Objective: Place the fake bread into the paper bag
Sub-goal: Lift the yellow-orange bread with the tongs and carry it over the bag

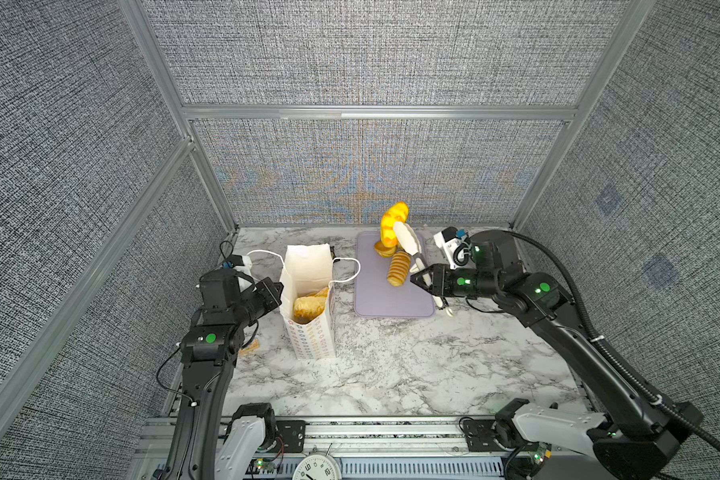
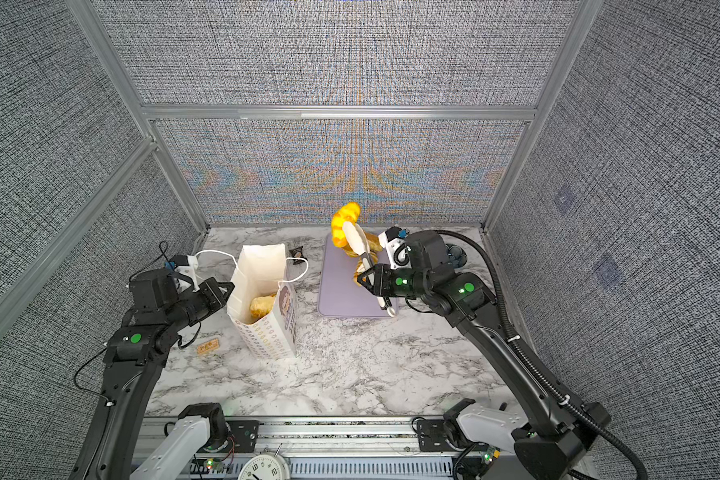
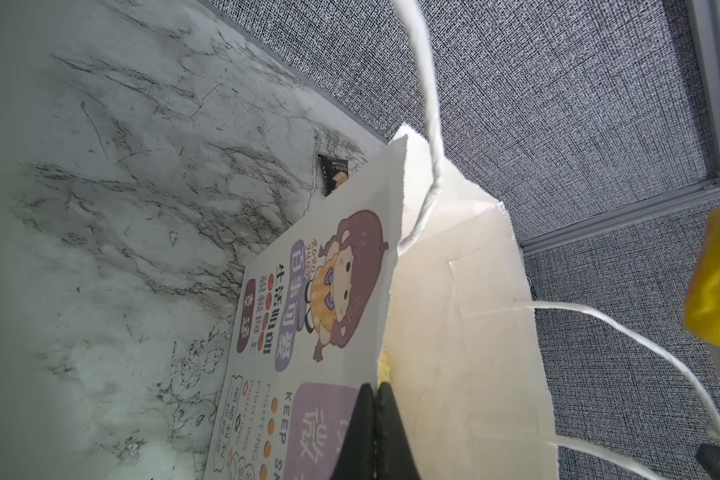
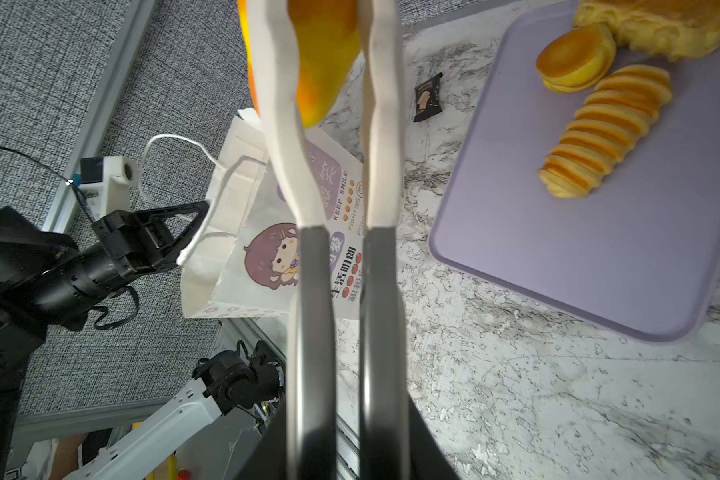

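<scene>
The right jaws squeeze the tongs (image 1: pixel 408 243) that hold a yellow bread (image 1: pixel 393 222) up high, the left jaws pinch the paper bag (image 1: pixel 308 266) rim, so next it should go over the bag and drop in.

Look at the broad face of the paper bag (image 4: pixel 246 245): "KEEP SMILE" and "FIGHTING" in small capitals, with 生活明朗 in bold characters beside the cartoon girl (image 4: pixel 273 255). "RORO" sits by her hair. At six o'clock in both top views, a clock (image 1: pixel 316 467) shows 9 and 2, upside down. The print on the black sachet (image 4: pixel 428 97) is too small to read.
</scene>
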